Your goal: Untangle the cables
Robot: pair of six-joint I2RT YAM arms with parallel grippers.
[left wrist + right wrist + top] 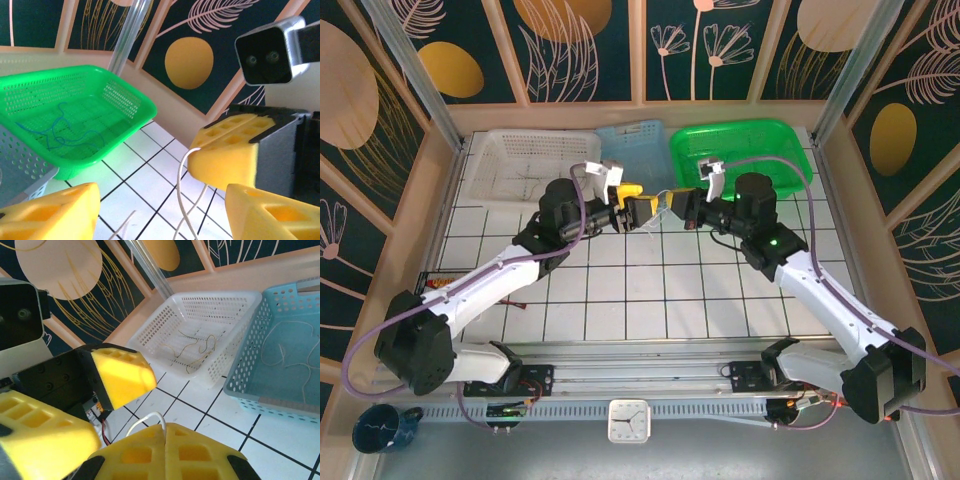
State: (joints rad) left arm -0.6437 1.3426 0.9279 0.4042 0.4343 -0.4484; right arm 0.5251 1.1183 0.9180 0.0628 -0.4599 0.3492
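Note:
A thin white cable [145,420] loops out of my right gripper [165,429], whose yellow pads are pressed shut on it. In the left wrist view the same cable [186,180] hangs down from the right gripper [220,150] toward the tiles, between the two spread fingers of my left gripper [160,212]. That gripper is open and its pads do not touch the cable. Seen from above, the left gripper [642,208] and the right gripper [678,206] meet tip to tip over the back middle of the table, with the white cable [663,197] between them.
Three baskets line the back edge. The green basket [125,95] holds a blue cable [55,127], the white basket [235,300] a yellowish cable [192,347], and the light blue basket [250,345] a pale cable [285,352]. White tiled table [650,290] lies in front.

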